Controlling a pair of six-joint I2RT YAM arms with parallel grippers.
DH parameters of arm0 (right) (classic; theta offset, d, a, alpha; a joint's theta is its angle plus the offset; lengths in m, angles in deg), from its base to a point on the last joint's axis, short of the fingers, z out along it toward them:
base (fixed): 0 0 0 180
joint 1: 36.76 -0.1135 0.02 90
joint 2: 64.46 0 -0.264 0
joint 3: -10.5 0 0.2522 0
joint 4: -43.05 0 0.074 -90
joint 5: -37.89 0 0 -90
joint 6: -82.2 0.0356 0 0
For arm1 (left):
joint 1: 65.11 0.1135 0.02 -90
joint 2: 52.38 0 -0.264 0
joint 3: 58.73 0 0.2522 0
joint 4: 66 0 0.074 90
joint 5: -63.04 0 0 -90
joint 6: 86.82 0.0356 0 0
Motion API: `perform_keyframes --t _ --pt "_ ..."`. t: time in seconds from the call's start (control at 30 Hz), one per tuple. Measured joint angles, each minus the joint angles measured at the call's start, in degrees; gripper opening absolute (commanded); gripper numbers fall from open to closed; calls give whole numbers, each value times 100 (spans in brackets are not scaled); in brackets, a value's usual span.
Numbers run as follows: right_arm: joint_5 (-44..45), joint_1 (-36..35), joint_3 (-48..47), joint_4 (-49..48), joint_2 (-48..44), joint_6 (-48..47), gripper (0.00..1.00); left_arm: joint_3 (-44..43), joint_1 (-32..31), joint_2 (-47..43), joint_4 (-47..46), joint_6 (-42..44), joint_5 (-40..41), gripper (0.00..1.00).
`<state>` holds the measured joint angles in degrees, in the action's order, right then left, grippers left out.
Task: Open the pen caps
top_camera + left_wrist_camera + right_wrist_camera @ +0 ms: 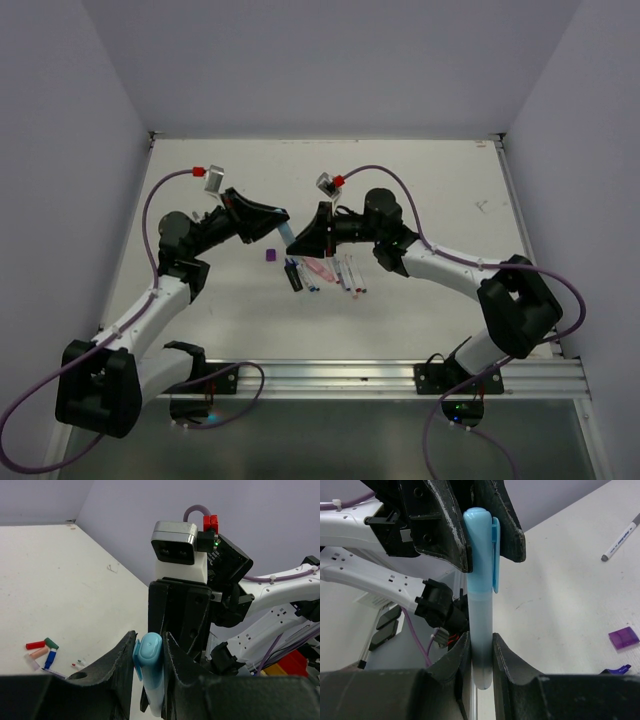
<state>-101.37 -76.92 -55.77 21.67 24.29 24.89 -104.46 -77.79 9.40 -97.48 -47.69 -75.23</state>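
Your left pincer (149, 652) clamps the light-blue clipped plastic cap (480, 550), which is seated on the pale translucent highlighter barrel (481, 622) gripped by your right pincer (481, 652). Left of that pincer, a purple square plastic cap (624, 638) lies on the white bench (560, 590).

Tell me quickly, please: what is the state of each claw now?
Left claw: closed on the light blue cap.
Right claw: closed on the highlighter barrel.

The cap (481, 545) is glossy plastic, the barrel (481, 630) frosted, the jaws scuffed matt.
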Motion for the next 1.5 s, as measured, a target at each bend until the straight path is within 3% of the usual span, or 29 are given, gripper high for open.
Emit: perform_keyframes --t 0.33,0.77,1.0,1.13,1.27,1.5 --pt "-37 -44 286 -695 -66 44 0 76 -155 -531 192 498 380 0" --pt "166 -15 1130 -2365 26 417 0 -160 -284 -186 229 577 212 0" --pt "-398 -52 1753 -1099 354 262 0 -1047 90 -175 -1403 518 1421 0" --pt "-448 -55 1755 -929 365 188 0 -1058 151 -245 -1692 520 1628 0" --pt "-374 -81 1696 -577 341 17 0 -1058 229 -295 -1180 627 1884 0" --pt "1394 -789 656 1390 269 -787 0 -1220 249 -592 1768 1187 2964 6"
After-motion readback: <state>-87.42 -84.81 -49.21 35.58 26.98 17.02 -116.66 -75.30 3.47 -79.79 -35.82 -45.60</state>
